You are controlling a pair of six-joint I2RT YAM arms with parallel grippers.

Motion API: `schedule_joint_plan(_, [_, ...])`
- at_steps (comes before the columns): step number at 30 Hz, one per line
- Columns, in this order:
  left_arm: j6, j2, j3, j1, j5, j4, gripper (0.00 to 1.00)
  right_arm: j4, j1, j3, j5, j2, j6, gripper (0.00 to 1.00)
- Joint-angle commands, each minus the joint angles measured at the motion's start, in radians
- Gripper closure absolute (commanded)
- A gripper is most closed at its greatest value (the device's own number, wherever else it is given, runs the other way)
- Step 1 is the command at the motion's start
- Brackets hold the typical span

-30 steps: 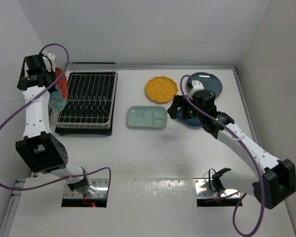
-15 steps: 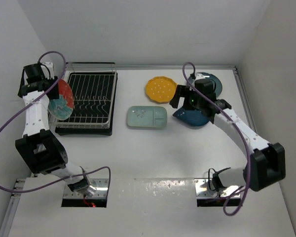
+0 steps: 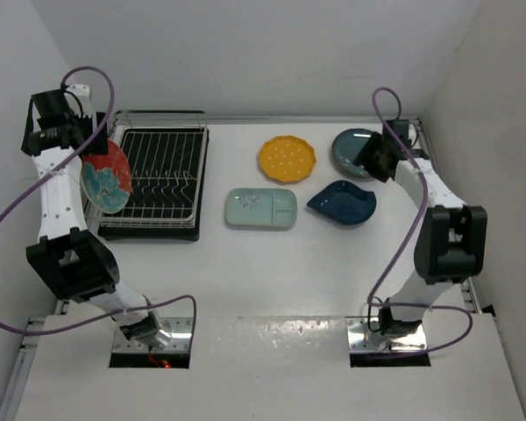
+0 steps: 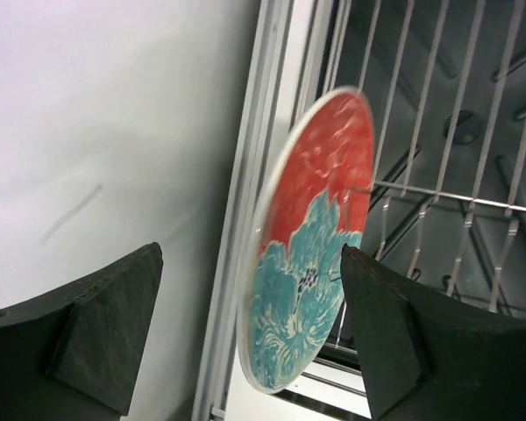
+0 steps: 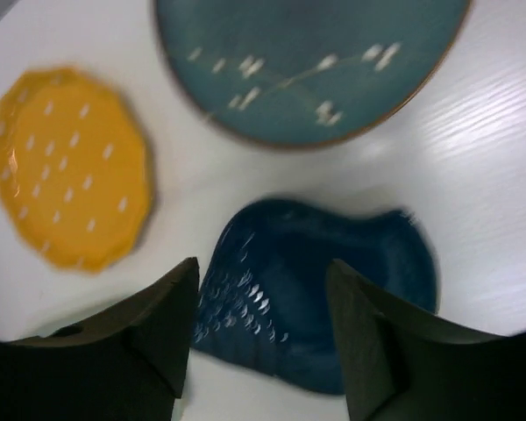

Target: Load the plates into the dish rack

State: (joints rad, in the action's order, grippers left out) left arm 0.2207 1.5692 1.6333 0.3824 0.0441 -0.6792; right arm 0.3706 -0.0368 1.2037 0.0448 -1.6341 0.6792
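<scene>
The red-and-teal floral plate (image 3: 105, 177) (image 4: 311, 237) stands on edge, tilted, at the left rim of the black wire dish rack (image 3: 162, 175) (image 4: 456, 132). My left gripper (image 3: 88, 145) (image 4: 250, 263) is open and straddles the plate, with a gap on both sides. On the table lie the yellow dotted plate (image 3: 287, 159) (image 5: 70, 167), the dark teal round plate (image 3: 358, 151) (image 5: 307, 61), the pale blue divided plate (image 3: 260, 209) and the dark blue leaf plate (image 3: 342, 203) (image 5: 316, 289). My right gripper (image 3: 370, 158) (image 5: 263, 267) is open and empty above the leaf plate, beside the teal one.
White walls close in on the left, the back and the right. The rack stands close to the left wall (image 4: 96, 132). Purple cables loop off both arms.
My left gripper has opened and let go of the floral plate, now standing at the rack's left side. My right arm swung back and right toward the teal plate, its jaws narrowing.
</scene>
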Motion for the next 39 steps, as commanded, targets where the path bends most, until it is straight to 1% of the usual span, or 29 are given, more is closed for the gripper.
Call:
schedule_joint_plan(1, [0.045, -0.009, 0.098, -0.025, -0.052, -0.051, 0.13, -0.035, 0.107, 0.092, 0.061, -0.110, 0.043, 0.44])
schedule_joint_plan(2, [0.064, -0.009, 0.112, -0.034, -0.070, -0.081, 0.13, -0.044, 0.151, 0.135, 0.056, -0.183, 0.054, 0.58])
schedule_joint_plan(3, [0.074, -0.009, 0.140, -0.034, -0.111, -0.097, 0.13, -0.053, 0.164, 0.151, 0.055, -0.213, 0.066, 0.58])
schedule_joint_plan(4, [0.083, -0.009, 0.152, -0.034, -0.131, -0.111, 0.13, -0.056, 0.178, 0.190, 0.043, -0.240, 0.077, 0.54])
schedule_joint_plan(5, [0.092, -0.009, 0.161, -0.034, -0.150, -0.137, 0.13, -0.055, 0.196, 0.227, 0.044, -0.318, 0.080, 0.44])
schedule_joint_plan(6, [0.107, -0.018, 0.181, -0.034, -0.162, -0.149, 0.13, -0.045, 0.213, 0.271, 0.061, -0.341, 0.095, 0.25])
schedule_joint_plan(7, [0.108, -0.018, 0.194, -0.034, -0.173, -0.161, 0.13, -0.018, 0.222, 0.292, 0.076, -0.361, 0.095, 0.21])
schedule_joint_plan(9, [0.108, -0.028, 0.232, -0.034, -0.173, -0.189, 0.12, 0.005, 0.241, 0.341, 0.101, -0.430, 0.106, 0.16])
schedule_joint_plan(11, [0.117, -0.028, 0.255, -0.034, -0.173, -0.198, 0.12, -0.018, 0.245, 0.341, 0.104, -0.455, 0.131, 0.15])
schedule_joint_plan(13, [0.117, -0.028, 0.278, -0.034, -0.173, -0.209, 0.12, -0.054, 0.253, 0.310, 0.070, -0.474, 0.146, 0.15])
schedule_joint_plan(15, [0.117, -0.028, 0.290, -0.034, -0.173, -0.209, 0.11, -0.122, 0.264, 0.304, -0.001, -0.515, 0.157, 0.15])
schedule_joint_plan(18, [0.108, -0.028, 0.310, -0.034, -0.182, -0.209, 0.11, -0.191, 0.279, 0.303, -0.063, -0.562, 0.203, 0.22])
schedule_joint_plan(19, [0.108, -0.018, 0.322, -0.034, -0.182, -0.218, 0.11, -0.208, 0.285, 0.300, -0.086, -0.581, 0.216, 0.28])
schedule_joint_plan(20, [0.108, -0.018, 0.323, -0.034, -0.191, -0.218, 0.11, -0.219, 0.288, 0.295, -0.098, -0.590, 0.262, 0.31])
schedule_joint_plan(22, [0.108, -0.018, 0.336, -0.034, -0.205, -0.227, 0.11, -0.271, 0.293, 0.274, -0.135, -0.618, 0.287, 0.38])
schedule_joint_plan(23, [0.108, -0.018, 0.348, -0.034, -0.223, -0.227, 0.11, -0.288, 0.298, 0.266, -0.144, -0.627, 0.311, 0.50])
schedule_joint_plan(24, [0.118, -0.018, 0.349, -0.034, -0.224, -0.236, 0.11, -0.339, 0.304, 0.255, -0.152, -0.635, 0.319, 0.58])
schedule_joint_plan(25, [0.118, -0.018, 0.358, -0.034, -0.239, -0.237, 0.11, -0.357, 0.307, 0.217, -0.161, -0.630, 0.338, 0.77])
schedule_joint_plan(26, [0.118, -0.018, 0.358, -0.034, -0.251, -0.237, 0.11, -0.363, 0.308, 0.202, -0.160, -0.626, 0.344, 0.87])
schedule_joint_plan(27, [0.118, -0.008, 0.358, -0.034, -0.251, -0.237, 0.11, -0.446, 0.311, 0.163, -0.154, -0.598, 0.355, 0.98])
schedule_joint_plan(28, [0.118, -0.008, 0.358, -0.034, -0.265, -0.237, 0.11, -0.470, 0.317, 0.127, -0.157, -0.583, 0.359, 1.00])
schedule_joint_plan(29, [0.118, 0.005, 0.358, -0.034, -0.283, -0.237, 0.11, -0.539, 0.325, 0.113, -0.166, -0.531, 0.353, 1.00])
schedule_joint_plan(31, [0.109, 0.014, 0.358, -0.034, -0.311, -0.237, 0.11, -0.582, 0.324, 0.065, -0.172, -0.494, 0.326, 1.00])
schedule_joint_plan(32, [0.109, 0.014, 0.367, -0.034, -0.347, -0.237, 0.11, -0.587, 0.321, 0.063, -0.175, -0.431, 0.282, 1.00])
schedule_joint_plan(34, [0.100, 0.025, 0.367, -0.034, -0.391, -0.237, 0.11, -0.578, 0.314, 0.068, -0.171, -0.388, 0.258, 1.00])
schedule_joint_plan(35, [0.100, 0.038, 0.367, -0.034, -0.442, -0.237, 0.12, -0.579, 0.298, 0.069, -0.149, -0.321, 0.240, 1.00])
schedule_joint_plan(36, [0.086, 0.052, 0.379, -0.034, -0.470, -0.237, 0.12, -0.599, 0.288, 0.068, -0.146, -0.296, 0.227, 1.00])
schedule_joint_plan(39, [0.063, 0.075, 0.390, -0.043, -0.562, -0.237, 0.17, -0.643, 0.235, 0.039, -0.125, -0.181, 0.201, 1.00])
